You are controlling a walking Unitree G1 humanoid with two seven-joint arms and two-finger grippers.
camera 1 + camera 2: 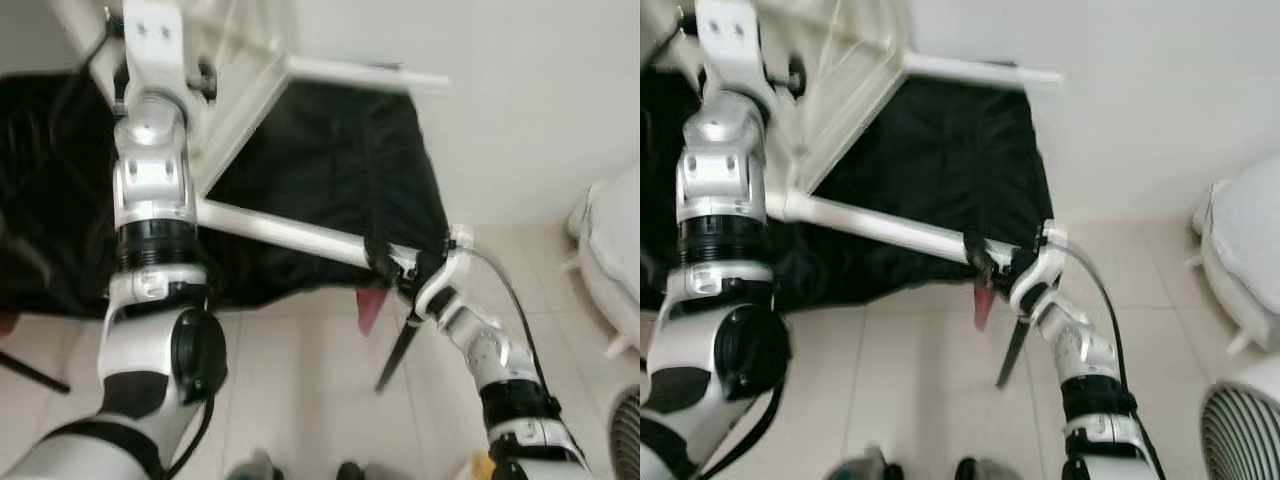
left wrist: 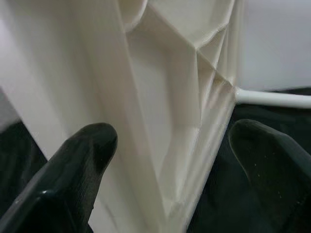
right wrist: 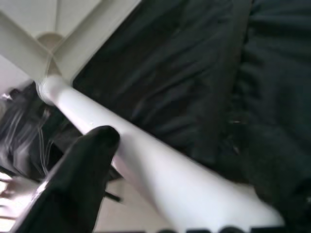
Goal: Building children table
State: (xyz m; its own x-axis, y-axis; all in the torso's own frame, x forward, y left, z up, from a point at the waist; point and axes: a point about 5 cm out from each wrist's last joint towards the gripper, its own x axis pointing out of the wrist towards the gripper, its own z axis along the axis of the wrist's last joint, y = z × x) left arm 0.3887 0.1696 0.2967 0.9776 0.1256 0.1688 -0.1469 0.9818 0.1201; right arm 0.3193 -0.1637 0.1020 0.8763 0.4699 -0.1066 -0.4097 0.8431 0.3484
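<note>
The white plastic table top (image 1: 235,90) stands tilted on its edge at the upper left, ribbed underside facing me. A white table leg (image 1: 290,232) runs from its lower corner down to the right, and a second leg (image 1: 370,75) sticks out at the top. My right gripper (image 1: 395,268) is shut on the free end of the lower leg (image 3: 160,170), with one black finger (image 3: 82,165) beside the tube. My left arm reaches up to the table top. There my left gripper (image 2: 172,138) is open at the ribbed underside, its two fingers wide apart.
Black cloth (image 1: 340,160) hangs behind and under the table parts. A red tag (image 1: 369,308) and a thin black rod (image 1: 398,355) hang below the right gripper. A white fan (image 1: 1245,430) and a white object (image 1: 1250,260) stand on the tiled floor at the right, below a white wall.
</note>
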